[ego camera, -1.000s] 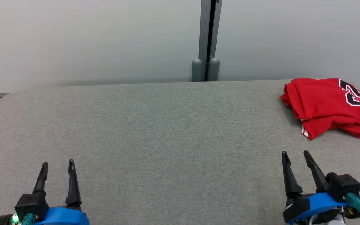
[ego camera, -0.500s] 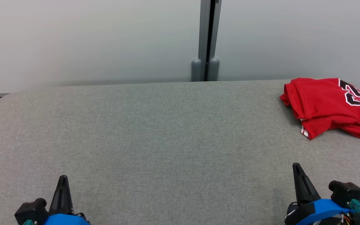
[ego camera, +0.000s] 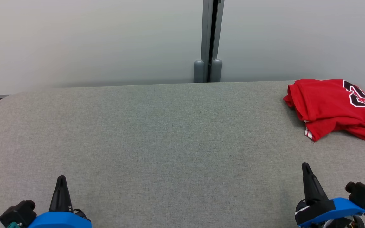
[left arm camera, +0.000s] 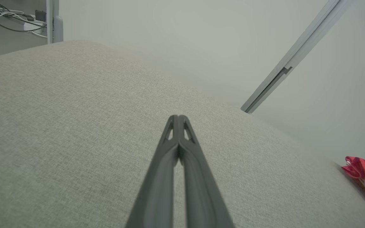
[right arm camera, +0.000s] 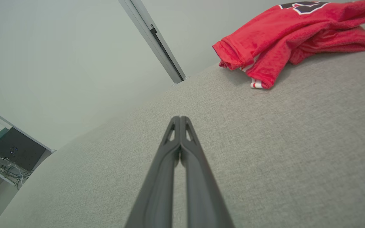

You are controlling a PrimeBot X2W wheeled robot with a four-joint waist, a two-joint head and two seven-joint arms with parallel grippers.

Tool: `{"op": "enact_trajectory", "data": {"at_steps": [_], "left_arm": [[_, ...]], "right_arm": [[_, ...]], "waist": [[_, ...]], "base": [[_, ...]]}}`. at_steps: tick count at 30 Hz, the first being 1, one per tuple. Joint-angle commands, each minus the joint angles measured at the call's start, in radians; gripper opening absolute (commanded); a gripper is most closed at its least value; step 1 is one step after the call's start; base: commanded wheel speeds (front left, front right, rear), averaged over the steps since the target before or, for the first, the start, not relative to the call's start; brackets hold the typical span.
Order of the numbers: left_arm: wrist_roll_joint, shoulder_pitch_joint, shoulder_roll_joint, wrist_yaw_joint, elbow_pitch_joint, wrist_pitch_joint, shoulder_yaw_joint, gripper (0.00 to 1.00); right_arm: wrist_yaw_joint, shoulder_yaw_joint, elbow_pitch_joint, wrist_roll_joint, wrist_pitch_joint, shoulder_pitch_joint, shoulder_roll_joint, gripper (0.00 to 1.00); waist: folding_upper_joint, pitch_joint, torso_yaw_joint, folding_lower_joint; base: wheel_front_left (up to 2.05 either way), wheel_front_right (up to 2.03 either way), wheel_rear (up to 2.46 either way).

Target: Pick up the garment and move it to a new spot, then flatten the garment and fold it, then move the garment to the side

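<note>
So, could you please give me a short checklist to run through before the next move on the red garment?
1. Left gripper open for a grasp: not ok. Its fingers are shut together on nothing.
2. Right gripper open for a grasp: not ok. It is shut too and holds nothing.
3. Way from the right gripper to the red garment free: ok. There is just bare table between them.
4. Garment apart from both grippers: ok. It lies at the table's far right.
5. Garment wholly on the table: cannot tell. Its right side runs out of the head view.
</note>
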Motion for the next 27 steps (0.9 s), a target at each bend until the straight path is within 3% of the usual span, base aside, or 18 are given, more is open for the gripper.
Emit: {"op": "enact_trajectory", "data": {"at_steps": [1,27], "left_arm": [[-0.046,-0.037,0.005,-0.005,-0.021,0.010,0.005,0.00],[-0.413,-0.070,-0.013,-0.028,-0.042,0.099,0.027,0.00]], "right_arm": [[0.000,-0.006,-0.023,0.048,0.009,-0.017,-0.005,0.00],[0.000,-0.029,-0.061,0.405,0.102,-0.027,-0.007,0.00]], "waist": [[-0.0001,0.000,0.000,0.0000],[-0.0001,-0.001,-0.002,0.0000]], "base": [[0.00,0.00,0.00],[0.00,0.00,0.00]]}}
